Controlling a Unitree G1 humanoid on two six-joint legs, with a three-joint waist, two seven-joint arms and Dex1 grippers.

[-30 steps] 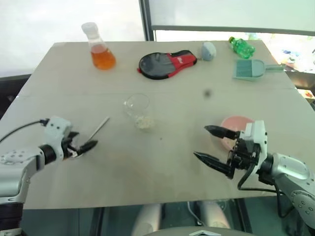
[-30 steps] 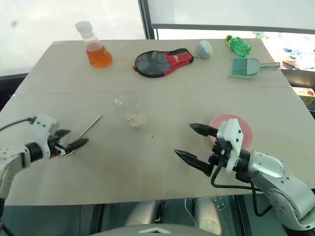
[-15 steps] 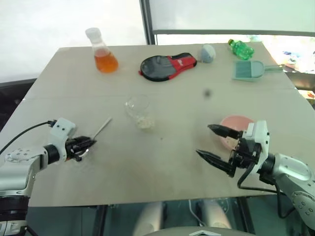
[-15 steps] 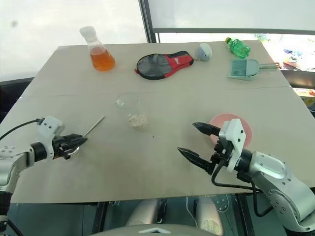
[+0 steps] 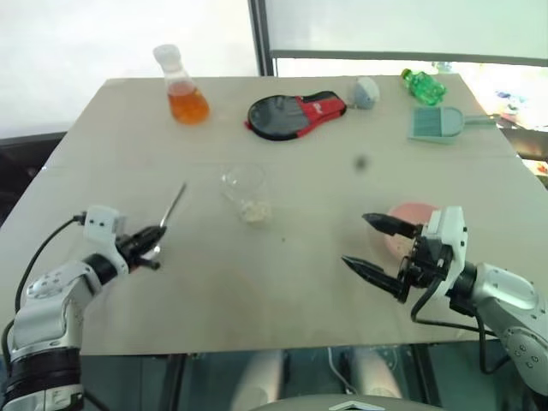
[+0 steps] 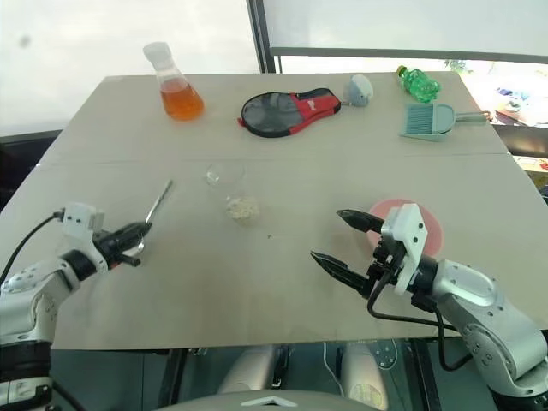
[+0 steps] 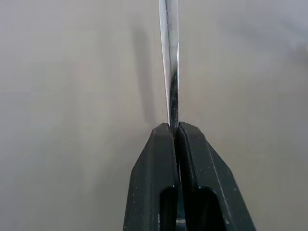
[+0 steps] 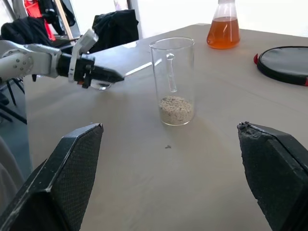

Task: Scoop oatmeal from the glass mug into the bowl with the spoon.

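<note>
Left gripper [image 5: 152, 239] clenched on the slim silver metal spoon [image 5: 172, 209].
Right gripper [image 5: 377, 248], jaws released, hovers beside the shallow pink bowl [image 5: 406, 216]; the clear glass mug [image 5: 244, 191] holds beige oatmeal [image 8: 175, 108].

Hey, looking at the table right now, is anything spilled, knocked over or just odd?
The green bottle is lying on its side. The glass mug stands upright with oatmeal in its bottom. One small crumb lies on the table near the mug, a minor stray. The left end effector grips the spoon by its bowl end, which looks odd for scooping.
</note>
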